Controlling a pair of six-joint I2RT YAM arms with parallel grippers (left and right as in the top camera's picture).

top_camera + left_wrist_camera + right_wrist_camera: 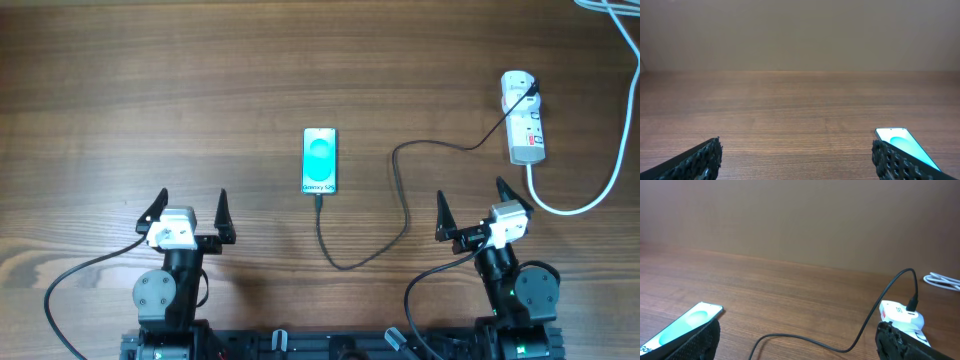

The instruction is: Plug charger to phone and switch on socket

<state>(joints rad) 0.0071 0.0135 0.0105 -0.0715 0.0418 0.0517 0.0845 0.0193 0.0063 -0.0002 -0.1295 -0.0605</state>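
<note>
Charger cable (399, 185) looks limp and light; pinch its stiffer tip at the phone's (320, 160) six o'clock edge. Left gripper (191, 200) and right gripper (470, 192) both gape empty.

— How's the table (150, 100) looking on your feed?
— I'm seeing brown wood grain, smooth and matt. The phone (320, 160) screen is shining glossy, like glass.
— And to the right of the phone?
— I'm looking at the socket (524, 125): smooth white plastic. The charger (403, 205) cable is looking matt black. The left gripper (795, 147) pads (700, 160) are showing rough, studded black.
</note>
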